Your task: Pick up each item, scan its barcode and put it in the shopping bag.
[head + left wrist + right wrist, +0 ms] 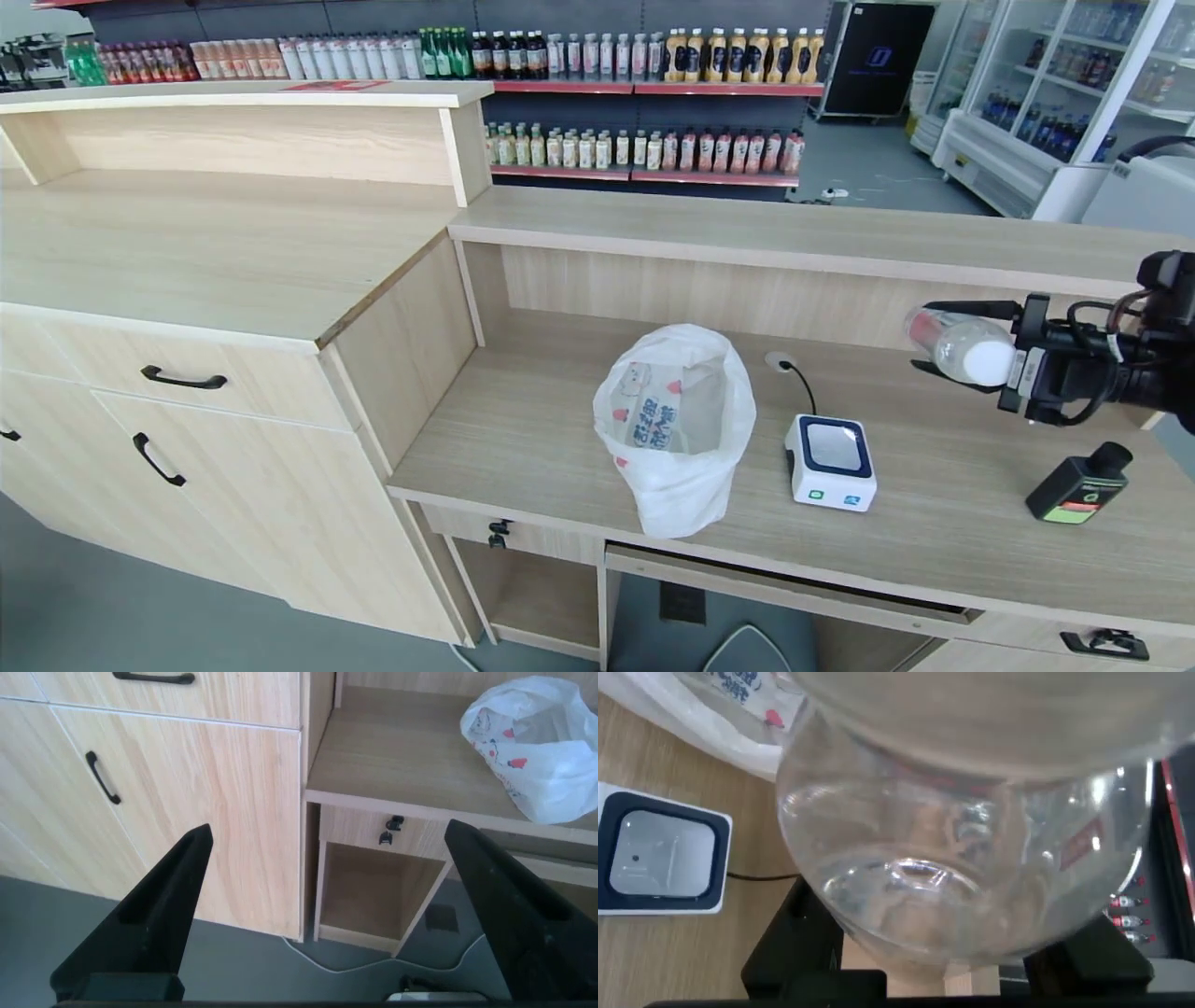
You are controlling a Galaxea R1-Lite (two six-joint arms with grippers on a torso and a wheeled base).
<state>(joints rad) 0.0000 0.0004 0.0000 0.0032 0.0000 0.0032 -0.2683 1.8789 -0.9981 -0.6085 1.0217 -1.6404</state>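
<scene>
Right gripper (936,338) clamps the bottle (963,351); left gripper (329,838) is open. Bring your bottle barcode-down, squarely over the scanner (831,459).

The right arm runs off the head view's right edge, and the right gripper (926,336) crosses part of the clear bottle (957,347) clamped between its 2 fingers. Seen from the right wrist, that bottle is blurred and cut by the frame edge; the scanner (663,863) is cut by an edge too. The shopping bag (674,439) veils the lower part of a printed packet (653,411) inside. Labels on the dark bottle (1078,485) and the shelf bottles (653,56) are too small to tell.
</scene>
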